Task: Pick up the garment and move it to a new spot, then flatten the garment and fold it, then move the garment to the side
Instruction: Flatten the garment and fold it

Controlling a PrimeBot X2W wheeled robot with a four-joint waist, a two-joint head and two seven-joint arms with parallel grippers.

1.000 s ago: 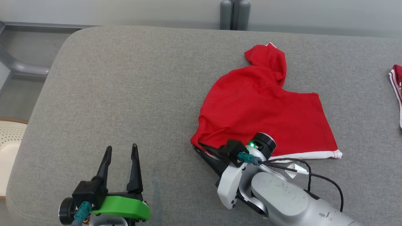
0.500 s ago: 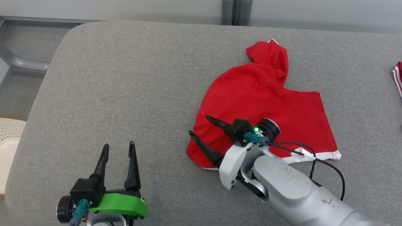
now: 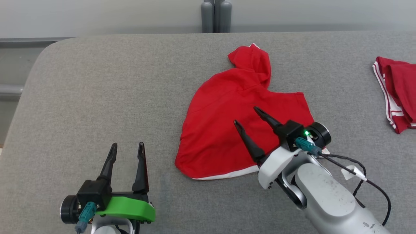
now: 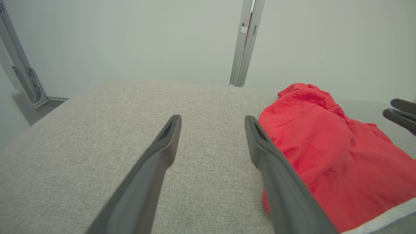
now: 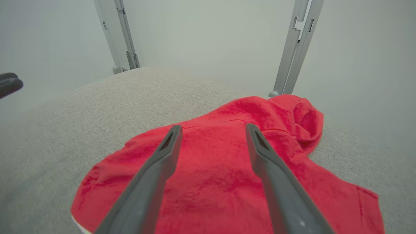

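The grey pad (image 3: pixel 97 97) bears the red garment (image 3: pixel 221 130) right of centre, white hem nearest the robot; another red cloth (image 3: pixel 398 91) lies well apart at the right edge; the right gripper (image 3: pixel 245 114), fingers spread, is over the garment's middle, perhaps not touching; the left gripper (image 3: pixel 127 144), also spread, is apart to its left.
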